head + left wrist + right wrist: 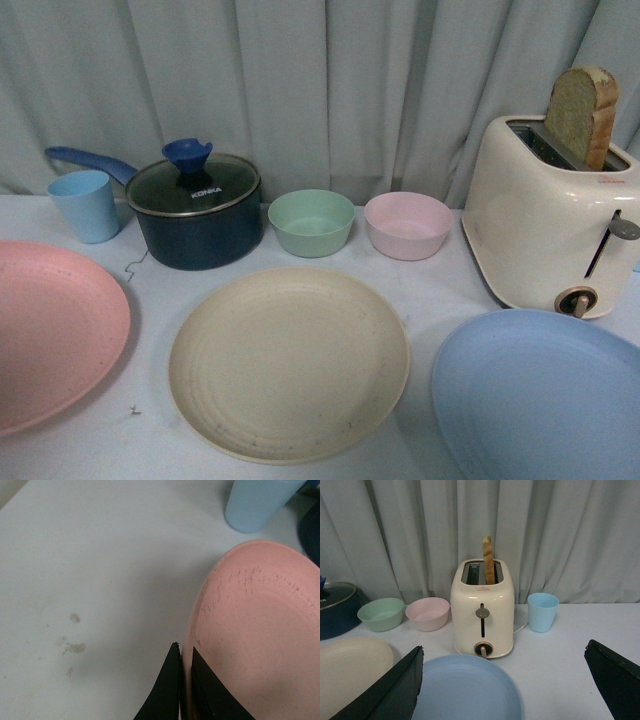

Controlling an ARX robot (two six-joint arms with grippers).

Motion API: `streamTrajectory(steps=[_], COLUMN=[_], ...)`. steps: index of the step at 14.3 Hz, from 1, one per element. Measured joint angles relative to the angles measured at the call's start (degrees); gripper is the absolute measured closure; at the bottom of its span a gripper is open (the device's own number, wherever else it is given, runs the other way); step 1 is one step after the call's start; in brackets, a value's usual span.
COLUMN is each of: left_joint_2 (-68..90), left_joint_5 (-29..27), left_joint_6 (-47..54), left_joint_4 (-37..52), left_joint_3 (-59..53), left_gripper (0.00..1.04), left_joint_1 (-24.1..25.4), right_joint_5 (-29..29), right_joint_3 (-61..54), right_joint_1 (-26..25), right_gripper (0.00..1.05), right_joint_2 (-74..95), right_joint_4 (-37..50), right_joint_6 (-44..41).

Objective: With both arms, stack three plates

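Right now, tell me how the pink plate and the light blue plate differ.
The pink plate lies far left, the light blue plate far right. The left fingers pinch the pink plate's rim; the right fingers stand wide open, clear of the light blue plate. Both are large and round.

- My left end effector (185, 648) has two matte black fingers (162, 695), flat-sided and narrowing to sharp, pointed tips.
- My right end effector (503, 652) has two matte black wedge-shaped fingers (390, 695), broad-based with blunt, squared tips.
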Motion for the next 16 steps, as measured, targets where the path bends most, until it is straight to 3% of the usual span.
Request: streamTrajectory(steps=[2,5,11,16], left_joint_2=[-6.99,-14.91,-13.66,-1.73], left_joint_5=[3.76,5.29,-1.7,-6.78], left_joint_6=[-3.41,-10.08,-13.49,-13.49], left_joint_4=[-2.56,-3.13,-3.93,-4.48], left_joint_3=[-0.02,-0.35,-0.92,5.25], left_gripper=[1.02,1.02,1.02,1.02], left_joint_1=[0.42,-6.6,-30.29,-34.95], right_joint_5=[0.0,0.0,0.0,0.0], right_joint_3=[0.0,0.0,0.0,0.0], right_joint_1=[0.0,0.0,0.0,0.0], right_gripper=[0.06,0.06,0.06,0.06], right_joint_2=[0.0,0.0,0.0,0.0], right_joint_4=[0.02,0.02,0.02,0.0], right_joint_6=[0.0,0.0,0.0,0.0])
